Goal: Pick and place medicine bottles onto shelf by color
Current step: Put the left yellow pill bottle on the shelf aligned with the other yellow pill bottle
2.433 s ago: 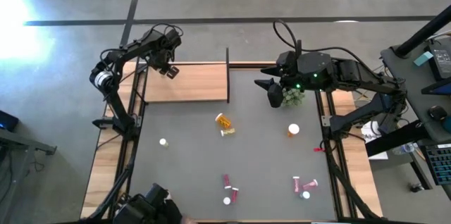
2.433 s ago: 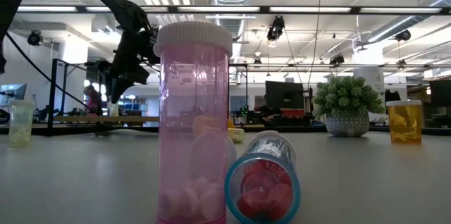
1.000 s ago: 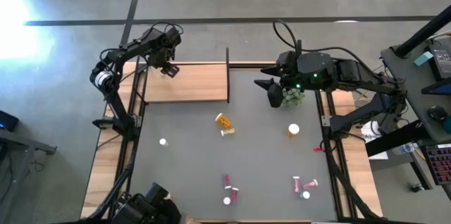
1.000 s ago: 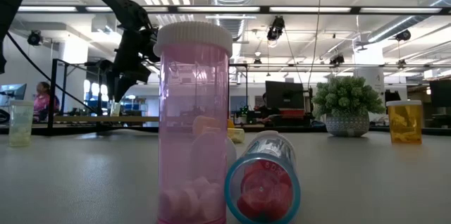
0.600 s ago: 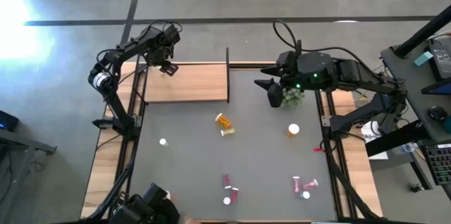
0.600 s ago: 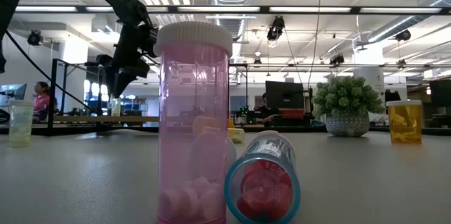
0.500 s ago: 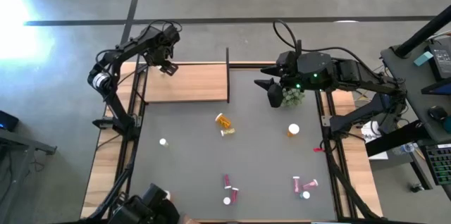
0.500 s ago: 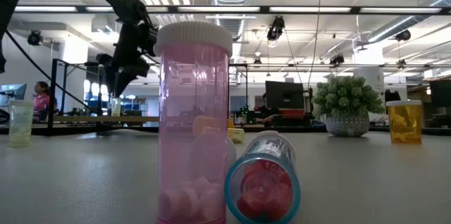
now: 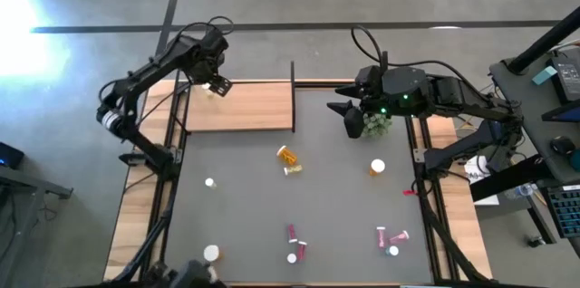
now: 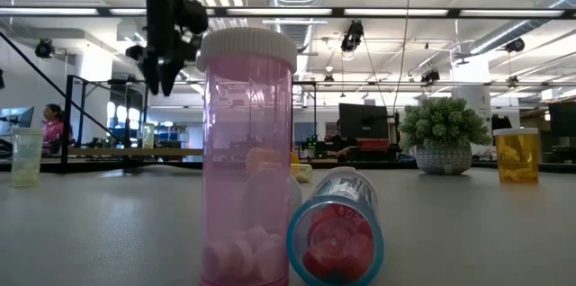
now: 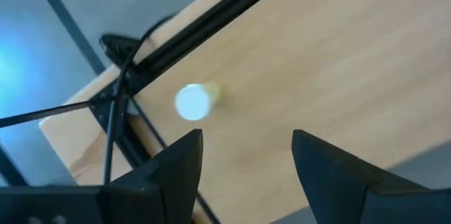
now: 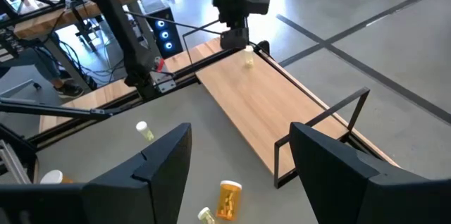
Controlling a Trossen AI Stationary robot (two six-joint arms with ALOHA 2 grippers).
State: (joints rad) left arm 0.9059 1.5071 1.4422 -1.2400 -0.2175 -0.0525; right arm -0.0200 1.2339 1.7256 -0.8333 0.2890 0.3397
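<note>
Lifted clear since the earlier frames, the left claw (image 9: 217, 84) now hangs above the far left corner of the shelf (image 9: 254, 111), its fingers spread with nothing between them, and a yellowish bottle (image 11: 192, 102) stands upright on the board under it, close to the outer edge. The right claw (image 9: 352, 120) waits beside the plant (image 9: 375, 123), fingers apart and empty. The step in hand looks like the retreat after a placement; done well, the left arm should rise straight up until well clear of the white cap before swinging toward the mat, so a finger does not tip the bottle. From above, one bottle is on the shelf. On the grey worktop the count is about ten: one orange one (image 9: 287, 156) lying mid-mat with a pale one beside it, one orange upright (image 9: 377, 168) on the right, one pale bottle (image 9: 209, 182) on the left, one white-capped (image 9: 211, 253) at the near edge, two pink (image 9: 294, 250) near the front centre, and three by the front right (image 9: 390, 238), though that cluster is too small to separate surely.
</note>
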